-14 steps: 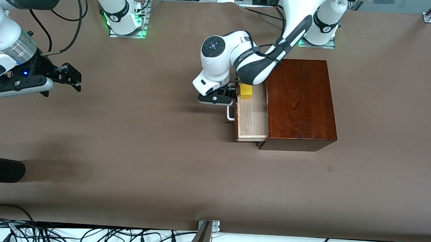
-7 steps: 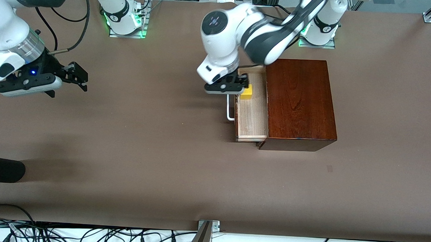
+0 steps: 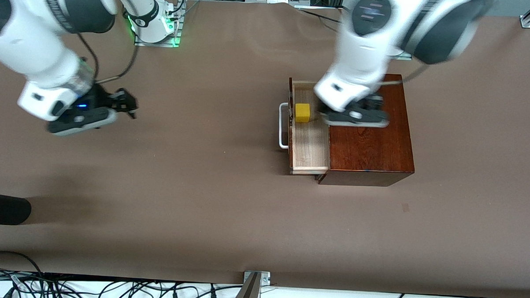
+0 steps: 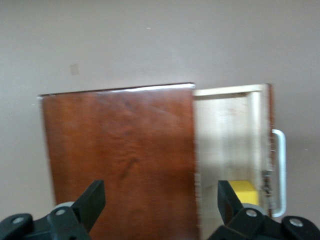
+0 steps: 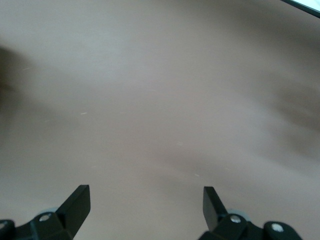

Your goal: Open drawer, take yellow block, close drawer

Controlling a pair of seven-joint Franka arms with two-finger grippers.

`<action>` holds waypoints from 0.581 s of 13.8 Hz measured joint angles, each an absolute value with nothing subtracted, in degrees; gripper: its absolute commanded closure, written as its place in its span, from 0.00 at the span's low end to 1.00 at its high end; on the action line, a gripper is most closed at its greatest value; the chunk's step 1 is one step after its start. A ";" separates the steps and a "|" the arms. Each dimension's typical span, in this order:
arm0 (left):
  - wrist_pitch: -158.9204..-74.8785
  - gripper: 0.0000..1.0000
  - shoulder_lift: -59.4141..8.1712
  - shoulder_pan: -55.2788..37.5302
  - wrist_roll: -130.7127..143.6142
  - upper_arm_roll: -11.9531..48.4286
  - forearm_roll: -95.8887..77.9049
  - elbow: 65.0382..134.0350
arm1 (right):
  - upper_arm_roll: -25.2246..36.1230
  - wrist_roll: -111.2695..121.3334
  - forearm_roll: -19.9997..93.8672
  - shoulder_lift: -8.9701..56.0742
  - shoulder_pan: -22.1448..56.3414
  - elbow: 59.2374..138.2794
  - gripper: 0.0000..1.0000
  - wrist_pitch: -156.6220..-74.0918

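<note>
Left gripper (image 3: 356, 114) has lifted off the drawer handle (image 3: 283, 125) and now hangs over the dark box (image 3: 371, 139), fingers (image 4: 92, 197) spread wide, holding nothing. Drawer (image 3: 309, 141) stands pulled out toward the right arm's end of the worktop (image 3: 201, 199). Yellow block (image 3: 302, 112) sits in the drawer's tray, in the half farther from the front camera, just beside the front panel. Right gripper (image 3: 127, 104) has shifted toward the drawer, over bare worktop, fingers (image 5: 77, 200) open and empty.

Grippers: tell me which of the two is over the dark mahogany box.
The left gripper, hanging open above the glossy dark mahogany box. The right gripper hangs over bare brown table.
</note>
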State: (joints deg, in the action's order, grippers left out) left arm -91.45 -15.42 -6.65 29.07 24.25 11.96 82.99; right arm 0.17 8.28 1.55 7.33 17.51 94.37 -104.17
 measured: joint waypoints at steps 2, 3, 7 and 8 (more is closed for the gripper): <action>-90.91 0.00 -13.84 -0.59 20.05 23.75 9.28 83.01 | -2.78 13.79 4.08 7.30 20.69 94.15 0.00 -104.07; -90.76 0.00 -12.87 1.18 16.13 22.48 7.82 83.06 | -4.74 14.99 4.39 7.32 22.70 94.04 0.00 -104.05; -90.30 0.00 -6.51 1.26 7.61 11.46 2.03 86.10 | -7.78 16.49 4.17 12.32 34.77 90.06 0.00 -105.70; -90.70 0.00 -4.62 0.40 6.66 8.38 0.86 87.83 | -7.81 16.52 3.60 15.72 38.17 86.50 0.00 -106.04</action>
State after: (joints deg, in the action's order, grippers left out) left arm -90.70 -4.62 0.40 6.66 8.38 0.86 87.83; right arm -7.81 16.52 3.60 15.72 38.17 86.50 -106.04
